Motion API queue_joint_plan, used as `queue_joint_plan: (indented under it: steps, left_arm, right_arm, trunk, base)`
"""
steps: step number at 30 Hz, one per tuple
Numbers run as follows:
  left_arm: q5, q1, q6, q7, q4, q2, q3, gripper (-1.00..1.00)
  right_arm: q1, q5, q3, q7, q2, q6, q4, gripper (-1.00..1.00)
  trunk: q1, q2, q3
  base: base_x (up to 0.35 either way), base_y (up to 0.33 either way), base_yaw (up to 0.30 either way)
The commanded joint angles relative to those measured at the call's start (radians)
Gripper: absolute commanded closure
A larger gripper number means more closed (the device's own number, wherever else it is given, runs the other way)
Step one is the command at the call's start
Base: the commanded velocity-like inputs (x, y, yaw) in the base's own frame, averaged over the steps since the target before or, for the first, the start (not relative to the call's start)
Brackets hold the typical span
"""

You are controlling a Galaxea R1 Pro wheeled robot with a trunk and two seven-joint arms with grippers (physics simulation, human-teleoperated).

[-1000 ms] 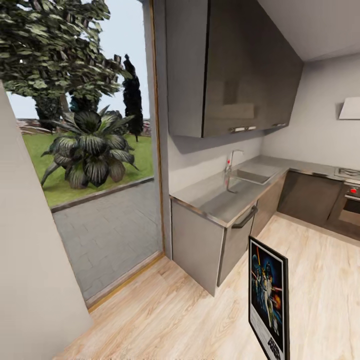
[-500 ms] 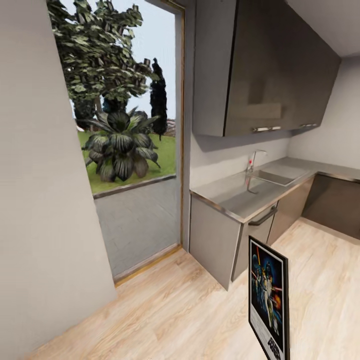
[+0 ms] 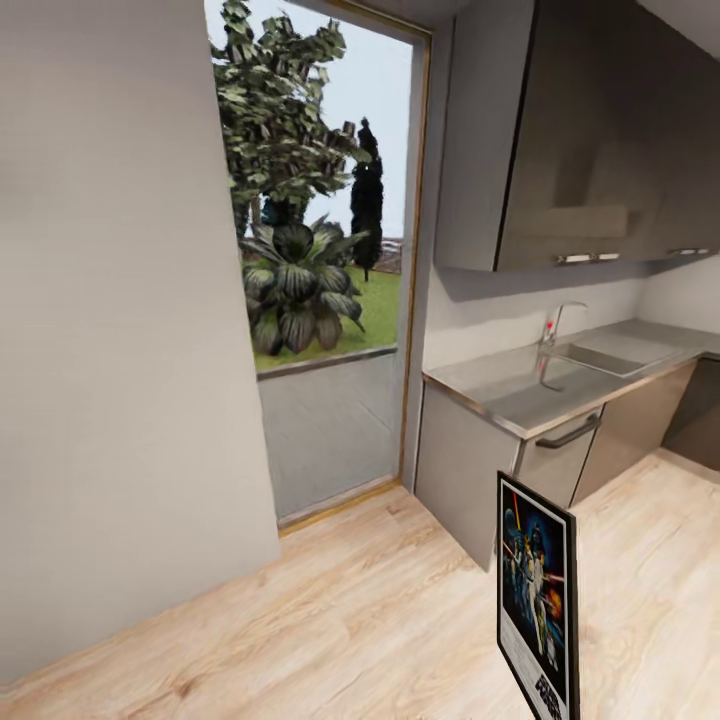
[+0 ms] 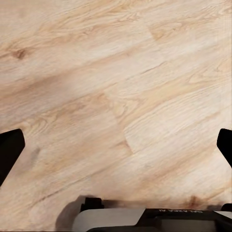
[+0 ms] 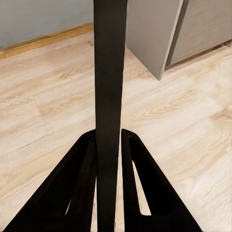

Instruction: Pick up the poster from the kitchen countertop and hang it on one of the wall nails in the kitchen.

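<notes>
Underfoot was light wood-plank floor [image 3: 330,620], running from a plain pale wall [image 3: 110,330] across to the kitchen units. Between wall and units stood a tall glazed opening [image 3: 330,300] with a thin wood frame, showing paving, grass, a broad-leaved plant [image 3: 295,290] and trees outside. Kitchen countertop [image 3: 530,390] was shiny steel over flat grey cabinet fronts, one with a dark bar handle [image 3: 567,433]; inset sink [image 3: 600,357] with a slim tap [image 3: 552,325] looked bare inside, nothing visible on the worktop. Dark glossy wall cabinets [image 3: 590,140] hung above, doors closed, contents not visible. Poster [image 3: 536,600] was off the counter, upright at the head view's lower right, in the air above the floor, artwork facing the camera. Right gripper [image 5: 109,145] was clamped on the poster's black edge [image 5: 109,72], one finger [image 5: 87,174] on each side, touching it. Left gripper [image 4: 116,145] hung over bare floor, finger tips at opposite edges of its wrist view, spread wide, holding nothing.
</notes>
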Motion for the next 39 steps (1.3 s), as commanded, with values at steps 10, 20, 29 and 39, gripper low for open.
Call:
queue_joint_plan:
  steps: [10,20,29,39]
  left_arm:
    - [0.0,0.001,0.001,-0.006,-0.001,0.0,0.003,-1.0]
    - [0.0,0.001,0.001,-0.006,-0.001,0.0,0.005,-1.0]
    - [0.0,0.0,0.001,-0.006,-0.001,0.0,0.005,-1.0]
    - [0.0,0.0,0.001,-0.006,-0.001,0.0,0.005,-1.0]
  right_arm:
    - [0.001,-0.012,-0.002,0.01,0.0,0.001,-0.001,1.0]
    - [0.001,-0.012,-0.002,0.009,0.001,0.001,-0.001,1.0]
    - [0.001,-0.012,-0.002,0.009,0.0,0.001,-0.001,1.0]
    - [0.001,-0.012,-0.001,0.009,0.001,0.001,-0.001,1.0]
  trunk:
    - [0.0,0.0,0.0]
    - [0.0,0.0,0.0]
    - [0.0,0.0,0.0]
    - [0.0,0.0,0.0]
  base:
    - [-0.088,0.0,0.289]
    - [-0.058,0.0,0.29]
    - [-0.304,0.0,0.29]
    - [-0.13,0.0,0.29]
